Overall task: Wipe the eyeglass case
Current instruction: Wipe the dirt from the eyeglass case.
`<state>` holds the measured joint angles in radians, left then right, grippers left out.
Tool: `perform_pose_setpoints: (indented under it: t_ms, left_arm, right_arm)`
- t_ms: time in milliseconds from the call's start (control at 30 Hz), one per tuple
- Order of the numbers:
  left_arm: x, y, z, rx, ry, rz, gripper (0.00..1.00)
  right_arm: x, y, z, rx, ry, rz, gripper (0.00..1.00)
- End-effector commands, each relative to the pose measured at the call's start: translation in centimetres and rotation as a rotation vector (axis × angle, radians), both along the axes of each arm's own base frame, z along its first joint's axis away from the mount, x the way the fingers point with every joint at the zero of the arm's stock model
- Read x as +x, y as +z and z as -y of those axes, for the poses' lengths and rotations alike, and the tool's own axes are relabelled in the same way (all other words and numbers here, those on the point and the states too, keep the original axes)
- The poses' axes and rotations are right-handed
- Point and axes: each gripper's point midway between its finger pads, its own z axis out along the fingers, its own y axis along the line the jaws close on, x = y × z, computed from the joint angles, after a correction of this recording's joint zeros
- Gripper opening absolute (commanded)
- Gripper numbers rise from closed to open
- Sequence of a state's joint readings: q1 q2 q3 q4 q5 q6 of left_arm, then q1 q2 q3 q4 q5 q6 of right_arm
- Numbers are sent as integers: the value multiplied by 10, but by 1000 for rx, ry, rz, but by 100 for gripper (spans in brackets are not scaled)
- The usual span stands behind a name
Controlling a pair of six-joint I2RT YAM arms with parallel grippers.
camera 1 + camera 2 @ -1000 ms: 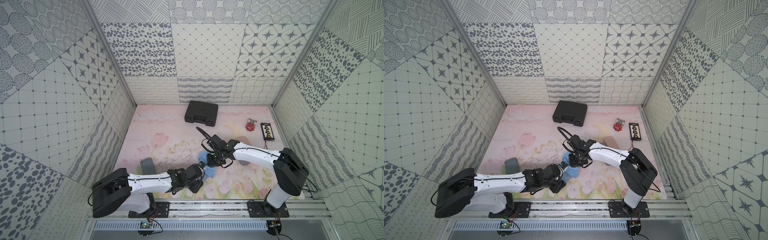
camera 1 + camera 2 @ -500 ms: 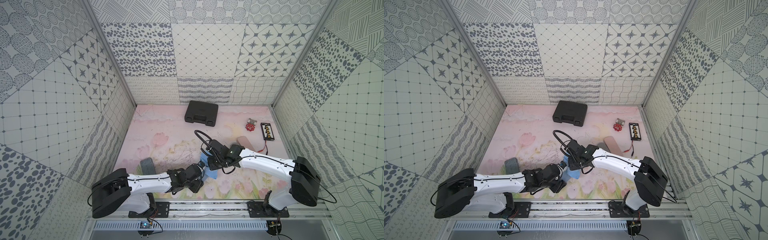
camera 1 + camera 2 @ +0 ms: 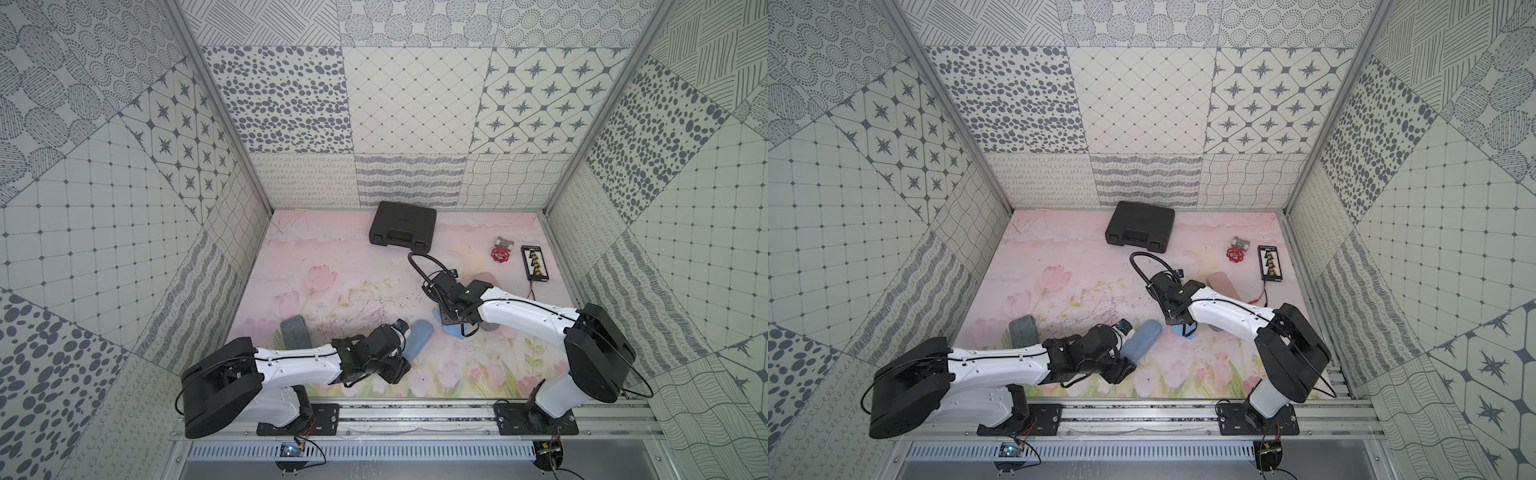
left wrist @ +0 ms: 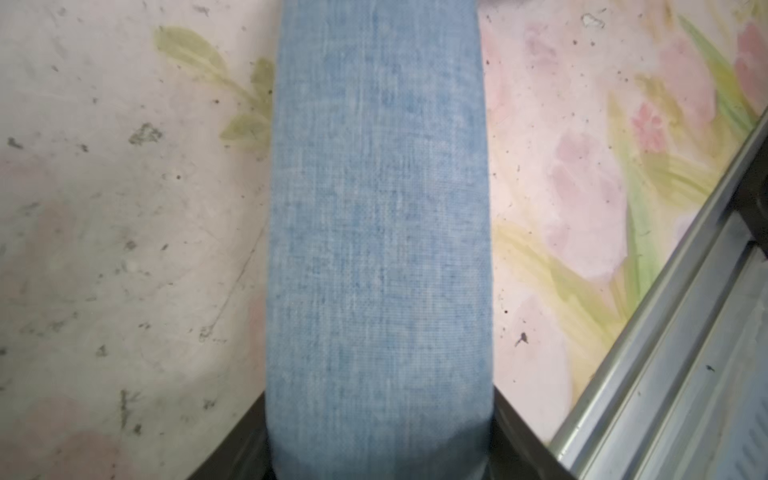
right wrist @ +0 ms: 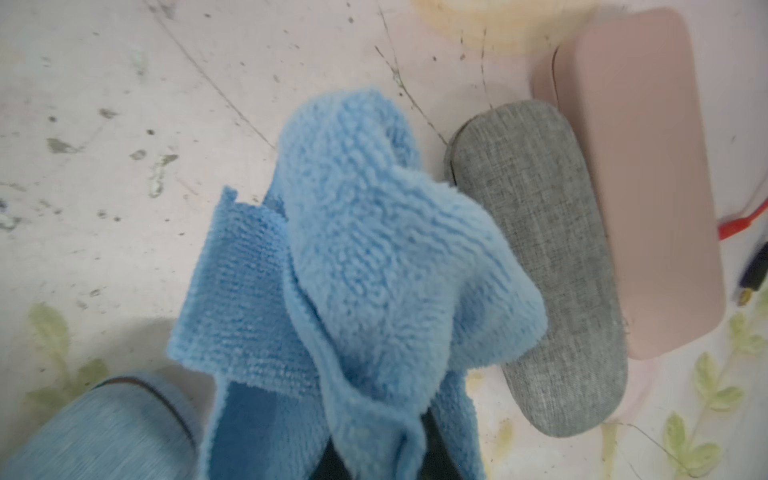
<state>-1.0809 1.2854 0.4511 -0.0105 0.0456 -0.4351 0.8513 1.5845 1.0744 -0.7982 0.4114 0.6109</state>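
Floral mat [image 3: 332,266]; denim-blue eyeglass case [image 3: 417,338] in left end effector's [image 3: 401,357] grip, cloth [image 5: 374,270] in right's [image 3: 456,320].

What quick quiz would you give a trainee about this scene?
1. True or false: the right gripper holds a blue microfibre cloth.
2. Which eyeglass case does the left gripper grip? A pink, B blue, C grey.
3. What colour is the case lying against the pink eyeglass case?
Key: 1 true. 2 B, the blue eyeglass case. 3 grey, the grey eyeglass case.
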Motion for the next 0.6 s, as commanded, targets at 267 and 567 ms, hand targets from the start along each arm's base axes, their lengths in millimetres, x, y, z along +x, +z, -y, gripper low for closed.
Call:
perform_pose_setpoints:
  t_ms: [267,567]
  left_arm:
    - [6,13,7,-53,10,29,37]
    - [17,15,-3,136,-67,251,38]
  right_arm:
    - [-56,-18,-90,564,44,-312,0]
    - [19,3,-11,240,57,-180,0]
